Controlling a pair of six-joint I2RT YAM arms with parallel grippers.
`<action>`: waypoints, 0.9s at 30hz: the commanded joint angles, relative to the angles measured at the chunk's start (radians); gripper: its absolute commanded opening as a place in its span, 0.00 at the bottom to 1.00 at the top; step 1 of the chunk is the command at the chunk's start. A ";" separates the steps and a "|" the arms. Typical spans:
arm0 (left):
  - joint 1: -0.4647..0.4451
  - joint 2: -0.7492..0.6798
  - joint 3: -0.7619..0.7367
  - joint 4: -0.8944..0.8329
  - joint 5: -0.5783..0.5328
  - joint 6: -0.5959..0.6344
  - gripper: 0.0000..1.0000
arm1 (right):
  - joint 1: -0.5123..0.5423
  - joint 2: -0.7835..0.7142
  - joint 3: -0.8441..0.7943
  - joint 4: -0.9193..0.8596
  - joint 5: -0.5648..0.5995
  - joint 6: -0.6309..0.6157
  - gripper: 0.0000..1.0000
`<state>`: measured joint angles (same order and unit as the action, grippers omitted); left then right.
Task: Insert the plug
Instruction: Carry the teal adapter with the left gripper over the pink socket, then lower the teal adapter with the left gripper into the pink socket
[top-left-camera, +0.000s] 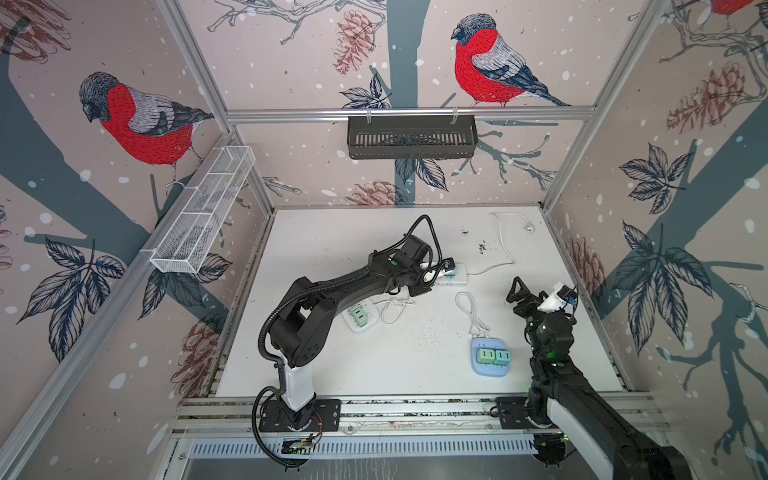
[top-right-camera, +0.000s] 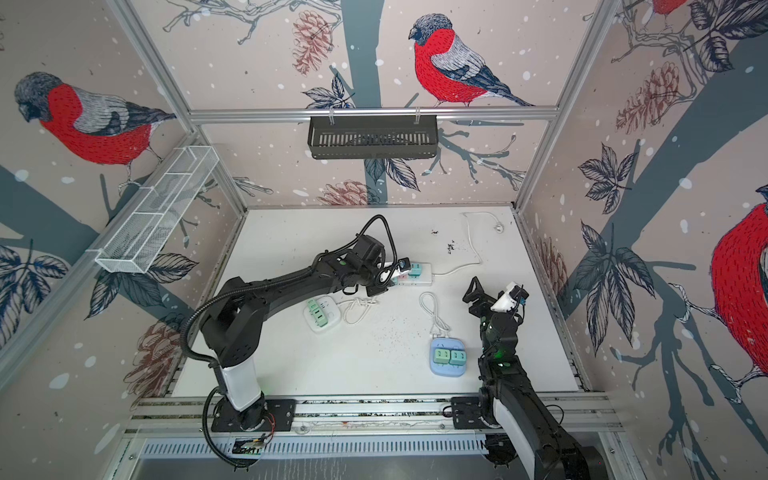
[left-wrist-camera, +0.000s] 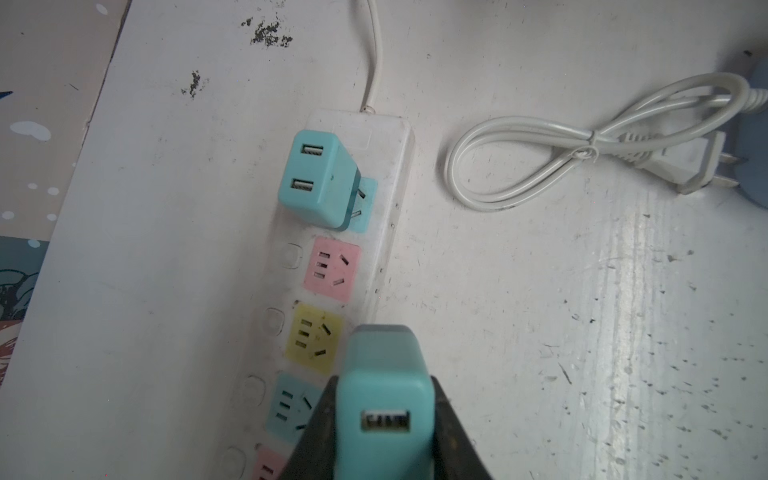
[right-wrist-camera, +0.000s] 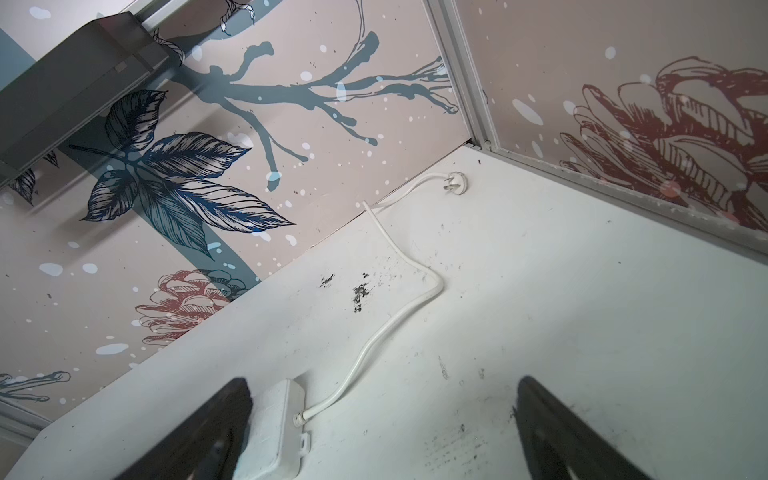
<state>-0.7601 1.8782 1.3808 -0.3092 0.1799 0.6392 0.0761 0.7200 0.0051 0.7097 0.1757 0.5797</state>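
Two tools are sharing this surface (top-left-camera: 332, 249), and we are holding the task's thing in the nearer one. The left tool (left-wrist-camera: 382, 424) is clamped tight on the teal plug (left-wrist-camera: 380, 361), which is hanging over the power strip (left-wrist-camera: 386, 174) with its USB port facing the wrist camera. The right tool (right-wrist-camera: 384, 399) is hovering wide open and empty, near the surface's right edge. We are judging that the move turns on this: the strip's long axis is running roughly along the far edge, and the plug is overlapping corners of the yellow socket (left-wrist-camera: 314, 338) and blue socket (left-wrist-camera: 291, 409), so we are needing a small sideways shift before pressing down. A second teal charger (left-wrist-camera: 318, 183) is sitting tilted at the strip's cord end. The left wrist view is giving us the sockets but hiding the pins. In both top views the arm is covering most of the strip, and the right wrist view is showing only its cord (right-wrist-camera: 399, 324) and cord end.
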 joint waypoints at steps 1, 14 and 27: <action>0.007 0.035 0.058 -0.061 -0.002 0.046 0.00 | 0.001 -0.005 -0.024 0.027 -0.002 0.013 1.00; 0.020 0.206 0.292 -0.161 -0.035 0.130 0.00 | 0.000 -0.008 -0.030 0.033 0.003 0.014 1.00; 0.039 0.327 0.435 -0.226 0.030 0.174 0.00 | 0.000 -0.011 -0.033 0.041 0.006 0.016 1.00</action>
<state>-0.7219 2.1944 1.8011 -0.5034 0.1658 0.7849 0.0761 0.7078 0.0051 0.7136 0.1764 0.5808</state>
